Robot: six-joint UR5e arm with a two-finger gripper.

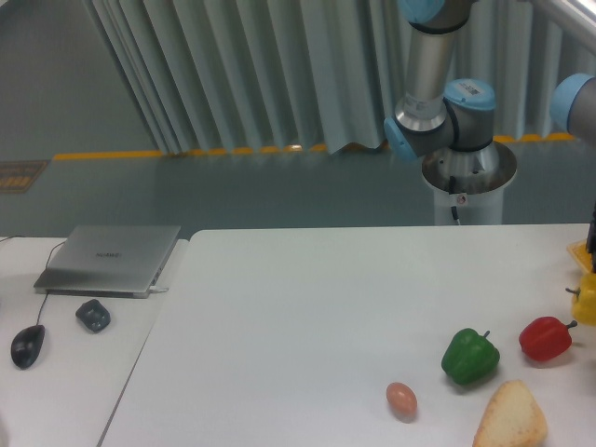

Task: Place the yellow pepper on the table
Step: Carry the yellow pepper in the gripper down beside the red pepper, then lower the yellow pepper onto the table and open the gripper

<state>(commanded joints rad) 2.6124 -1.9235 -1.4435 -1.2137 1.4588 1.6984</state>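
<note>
The yellow pepper (586, 304) (half cut off) shows at the right edge above the white table (307, 317).
</note>
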